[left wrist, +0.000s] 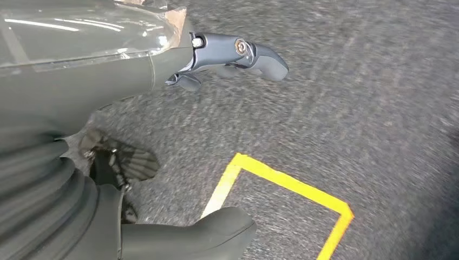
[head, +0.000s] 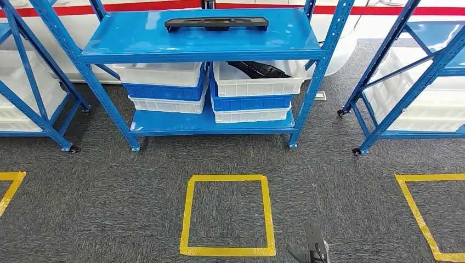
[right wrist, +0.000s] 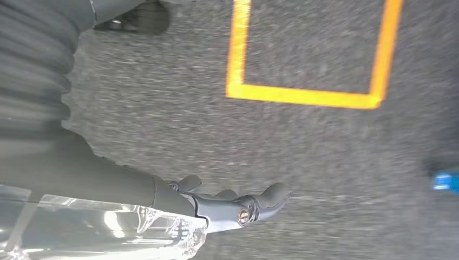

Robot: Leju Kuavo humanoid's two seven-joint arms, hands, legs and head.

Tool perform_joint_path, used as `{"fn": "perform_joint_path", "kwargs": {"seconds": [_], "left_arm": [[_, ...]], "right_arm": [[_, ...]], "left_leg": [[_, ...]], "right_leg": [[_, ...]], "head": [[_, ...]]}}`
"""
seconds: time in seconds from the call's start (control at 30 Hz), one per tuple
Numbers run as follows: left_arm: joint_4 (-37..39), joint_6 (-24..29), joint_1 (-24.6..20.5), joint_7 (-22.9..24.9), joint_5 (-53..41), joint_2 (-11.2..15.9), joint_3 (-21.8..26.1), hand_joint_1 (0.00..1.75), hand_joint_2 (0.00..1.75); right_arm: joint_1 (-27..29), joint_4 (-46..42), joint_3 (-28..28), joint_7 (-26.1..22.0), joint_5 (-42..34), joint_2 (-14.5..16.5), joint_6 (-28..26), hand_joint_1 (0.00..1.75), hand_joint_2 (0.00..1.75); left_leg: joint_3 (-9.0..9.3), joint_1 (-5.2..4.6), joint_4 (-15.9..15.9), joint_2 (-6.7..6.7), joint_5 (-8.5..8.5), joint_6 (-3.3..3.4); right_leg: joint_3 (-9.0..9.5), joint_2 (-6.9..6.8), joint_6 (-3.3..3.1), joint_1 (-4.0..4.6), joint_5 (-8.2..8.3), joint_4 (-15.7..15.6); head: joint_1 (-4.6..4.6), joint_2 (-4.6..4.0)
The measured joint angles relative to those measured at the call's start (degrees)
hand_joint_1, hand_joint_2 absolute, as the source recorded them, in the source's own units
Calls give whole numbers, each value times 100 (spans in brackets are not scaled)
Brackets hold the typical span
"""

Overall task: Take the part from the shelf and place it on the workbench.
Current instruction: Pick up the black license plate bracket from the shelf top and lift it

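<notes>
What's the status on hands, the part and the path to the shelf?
Left hand and right hand open, hanging over carpet. Black part untouched on the blue shelf top. Nothing in the way.

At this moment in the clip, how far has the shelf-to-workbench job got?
Nothing looks done yet. The black part lies on the top shelf of the blue rack, untouched. The left hand and right hand hang over the grey carpet with nothing in them. The robot stands back from the rack, behind the yellow floor square. Approaching, grasping and placing all remain.
</notes>
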Motion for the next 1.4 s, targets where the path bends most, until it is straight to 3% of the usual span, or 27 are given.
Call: {"fn": "perform_joint_path", "kwargs": {"seconds": [0.67, 0.87, 1.03, 1.23, 1.4], "left_arm": [[-656, -447, -173, -13, -1359, -62, 298, 0, 0], [-530, -394, -356, -13, -1583, -82, 404, 0, 0], [-382, -370, -413, 93, -1661, -87, 492, 0, 0], [-192, -321, -403, 399, -1783, -92, 556, 0, 0], [-100, -285, -409, 514, -1925, -145, 566, 0, 0]], "right_arm": [[-443, -739, 652, -1224, 171, 505, 230, 0, 175], [-195, -1991, 1330, -1276, -497, 629, 504, 0, 175], [22, -3017, 1938, -1255, -772, 617, 427, 0, 175], [141, -4733, 2740, -915, -729, 507, 373, 0, 175], [-93, -5977, 3127, -462, -786, 332, 608, 0, 175]], "left_leg": [[-2, 0, 1, 0, 1, 0], [-1, 0, 1, 4, 3, -2], [-4, -1, 1, 4, 3, -2], [-6, -1, 1, 4, 3, -2], [-4, -1, 2, 3, 5, -1]], "right_leg": [[-2, 0, 1, 0, 0, 1], [-2, 2, 0, 0, 1, 2], [-3, 1, 0, -1, 1, 2], [-6, 2, 0, -1, 1, 2], [-5, 3, 3, -1, 4, 2]], "head": [[-1, 0], [-1, 0], [-1, 0], [-1, 0], [0, 0]]}}
